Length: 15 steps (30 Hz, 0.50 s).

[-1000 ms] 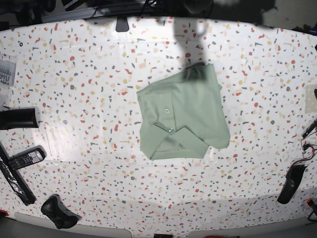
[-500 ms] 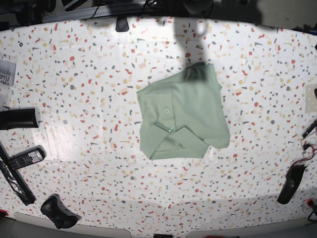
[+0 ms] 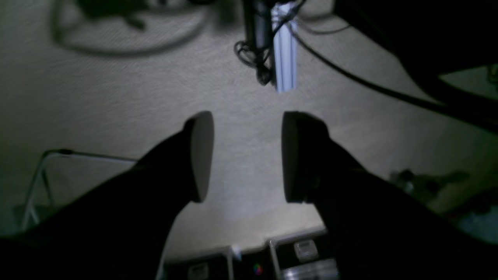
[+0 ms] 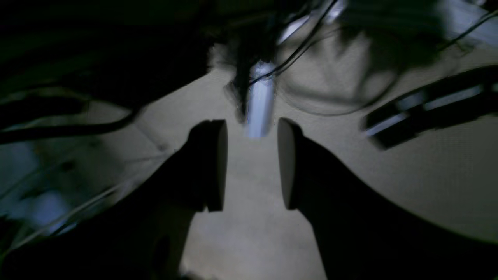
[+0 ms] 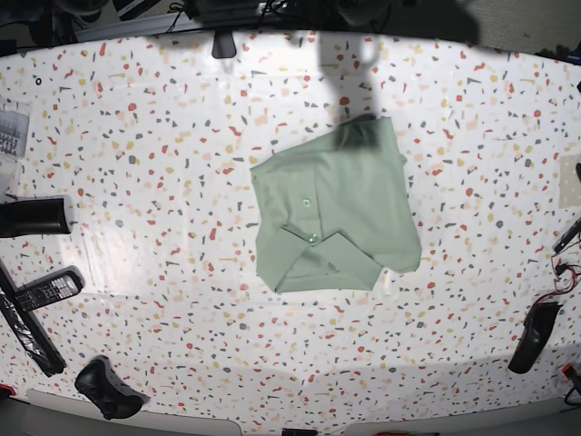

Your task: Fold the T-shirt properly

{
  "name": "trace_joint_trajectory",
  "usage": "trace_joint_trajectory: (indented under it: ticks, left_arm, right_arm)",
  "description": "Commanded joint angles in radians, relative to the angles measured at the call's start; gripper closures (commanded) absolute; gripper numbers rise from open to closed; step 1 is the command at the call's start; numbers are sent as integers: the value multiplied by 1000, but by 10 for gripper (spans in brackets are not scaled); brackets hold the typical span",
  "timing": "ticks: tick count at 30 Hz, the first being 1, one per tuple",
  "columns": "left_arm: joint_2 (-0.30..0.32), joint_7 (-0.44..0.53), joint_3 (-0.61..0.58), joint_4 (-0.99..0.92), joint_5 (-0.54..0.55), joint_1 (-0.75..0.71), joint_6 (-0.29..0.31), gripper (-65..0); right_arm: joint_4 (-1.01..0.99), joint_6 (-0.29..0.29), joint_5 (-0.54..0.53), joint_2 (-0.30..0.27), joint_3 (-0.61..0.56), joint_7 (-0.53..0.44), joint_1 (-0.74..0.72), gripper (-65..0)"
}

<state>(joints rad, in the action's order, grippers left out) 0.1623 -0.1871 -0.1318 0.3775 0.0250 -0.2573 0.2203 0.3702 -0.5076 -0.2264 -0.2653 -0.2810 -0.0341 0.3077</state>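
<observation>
Sage-green soft T-shirt (image 5: 336, 209) folded squarish on speckled terrazzo table (image 5: 145, 182), left claw (image 3: 247, 155) apart, right claw (image 4: 252, 165) apart

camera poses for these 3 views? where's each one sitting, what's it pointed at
Base: overhead, looking down at the terrazzo table and the T-shirt; no arm shows.
Left wrist: behind the left gripper, jaws open, facing pale floor and cables.
Right wrist: behind the right gripper, jaws open, facing similar floor and cables.
Shared: both wrist views show a pale upright post; neither shows the shirt.
</observation>
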Motion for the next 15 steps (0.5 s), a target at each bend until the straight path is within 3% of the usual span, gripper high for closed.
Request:
trace_joint_trajectory:
  ticks: [1,5,10,15]
  left_arm:
    - [1,13,-1,3,1,-3,6,-260]
    - [2,-2,-1,3,-8,6,7,-260]
    - [2,-111,-1,3,-85,35,7,-260]
    - [-5,-108,-1,3,-69,38,7,-260]
  right_arm:
    - [-16,15,14,-7,-1,-45,5,-212]
    - [-67,78,101,-2,-1,-163,6,-212]
    - [-76,79,149,3,-1,-172,5,-212]
    - [-76,79,149,1,-1,-181,5,-212]
